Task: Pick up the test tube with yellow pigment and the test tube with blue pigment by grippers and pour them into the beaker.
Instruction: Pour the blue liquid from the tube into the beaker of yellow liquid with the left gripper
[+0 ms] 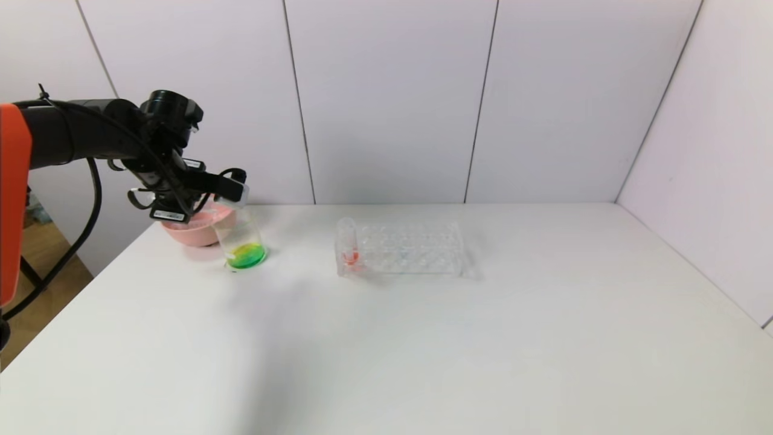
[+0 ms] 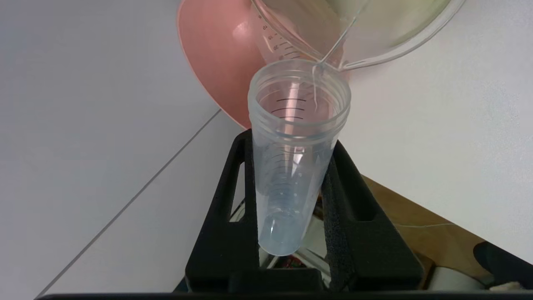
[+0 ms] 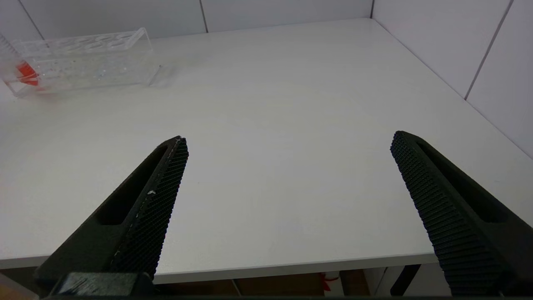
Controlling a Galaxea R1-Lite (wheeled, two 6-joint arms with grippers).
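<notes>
1. Left hand (image 2: 291,187) pinched a drained tube (image 2: 293,158), tipped mouth-first at the beaker (image 1: 241,241) rim, upper left of the head view.
2. Beaker held green liquid, beside the pink bowl (image 1: 196,229).
3. Tube: light, slick, probably brittle; grip mid-barrel, gently.
4. Right hand (image 3: 287,183) spread wide over the bare counter (image 3: 291,104).
5. Rack (image 1: 401,248) kept only the orange-red tube (image 1: 349,251).

The right gripper (image 3: 289,143) hung over the desk's (image 3: 291,104) near edge, its two black ribbed fingers (image 3: 160,196) spread wide with nothing between them. Beneath it lay only bare white desk. Away toward the far left corner stood the clear tube rack (image 3: 83,62), and at its left end a tube with orange-red liquid (image 3: 25,71) was showing. White wall panels closed off the far and right edges.
</notes>
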